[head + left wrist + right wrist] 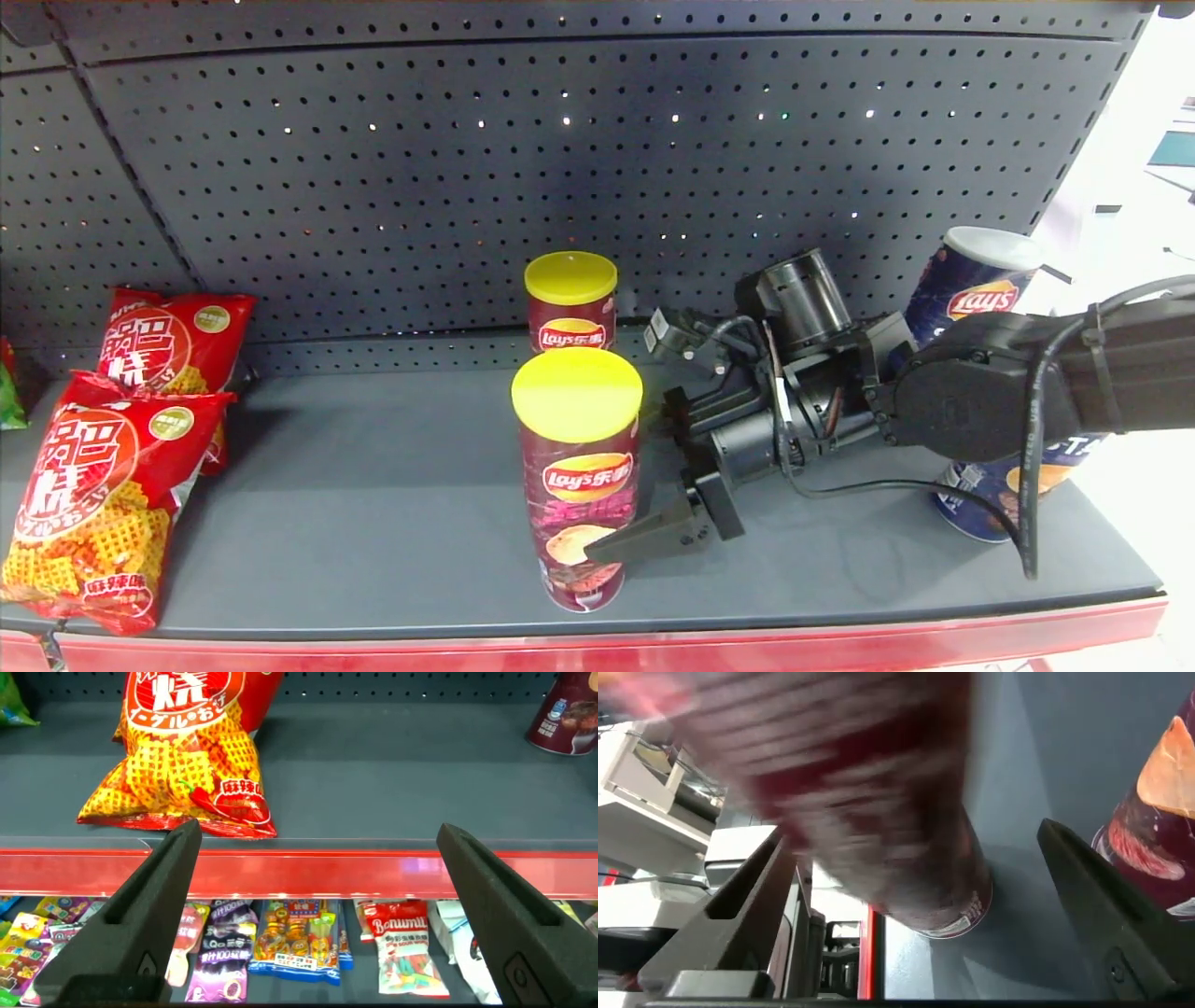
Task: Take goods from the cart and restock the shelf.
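On the shelf (pixel 373 504), the front can (pixel 579 485) stands near the front edge, with the rear can (pixel 570 301) behind it at 12 o'clock. At 9 o'clock the front bag (pixel 89 504) overlaps the rear bag (pixel 173 341). A third can (pixel 980 280) stands at 3 o'clock. The right pincer (pixel 910 845) straddles the front can.

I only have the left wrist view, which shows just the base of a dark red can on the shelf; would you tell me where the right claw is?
Observer: The right claw straddles the front yellow-lidded chip can, fingers open either side.
Operator: Thank you. Is it standing upright?
Observer: Yes, upright near the shelf's front edge; a second yellow-lidded can stands directly behind it.
Operator: Is anything stocked farther right?
Observer: A blue chip can stands at the shelf's right end.
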### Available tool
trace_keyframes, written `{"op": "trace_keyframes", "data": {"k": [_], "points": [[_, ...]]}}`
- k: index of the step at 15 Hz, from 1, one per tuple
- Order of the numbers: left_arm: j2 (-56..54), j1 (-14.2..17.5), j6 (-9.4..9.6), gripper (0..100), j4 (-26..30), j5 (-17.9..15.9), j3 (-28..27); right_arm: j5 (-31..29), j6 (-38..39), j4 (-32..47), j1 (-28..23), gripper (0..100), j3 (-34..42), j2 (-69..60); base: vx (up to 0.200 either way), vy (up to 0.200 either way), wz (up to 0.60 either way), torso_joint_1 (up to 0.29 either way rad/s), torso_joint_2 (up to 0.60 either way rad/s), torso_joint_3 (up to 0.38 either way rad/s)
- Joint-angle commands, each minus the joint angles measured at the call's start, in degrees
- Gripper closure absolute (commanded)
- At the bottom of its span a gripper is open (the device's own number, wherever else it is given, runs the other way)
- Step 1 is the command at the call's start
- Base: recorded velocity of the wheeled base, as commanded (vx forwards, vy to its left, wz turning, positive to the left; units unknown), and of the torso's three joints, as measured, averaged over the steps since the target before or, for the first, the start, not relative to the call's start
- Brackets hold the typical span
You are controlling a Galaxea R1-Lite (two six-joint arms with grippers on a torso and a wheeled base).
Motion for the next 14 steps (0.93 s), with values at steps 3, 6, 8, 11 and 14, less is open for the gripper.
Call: {"op": "trace_keyframes", "data": {"k": [3,6,8,11,14], "points": [[0.1,0.0,-0.01,0,-0.1,0.0,0.0,0.1,0.0,0.1,-1.6,0,2.4,-2.7,0.0,0.0,0.0,0.0,0.0,0.0],[0.1,0.0,-0.01,0,-0.1,0.0,0.0,0.1,0.0,0.3,-4.2,0,4.7,-6.2,0.0,0.0,0.0,0.0,0.0,0.0],[0.1,0.0,-0.01,0,-0.1,0.0,0.0,0.2,-0.1,0.3,-6.2,0,6.8,-9.0,0.0,0.0,0.0,0.0,0.0,0.0],[0.1,0.0,-0.01,0,-0.1,0.0,0.0,0.0,-0.8,0.6,-8.0,0,9.5,-13.0,0.0,0.0,0.0,0.0,0.0,0.0],[0.1,0.0,-0.01,0,-0.1,0.0,0.0,-0.7,-0.7,1.1,-10.2,0,12.8,-16.1,0.0,0.0,0.0,0.0,0.0,0.0]]}}
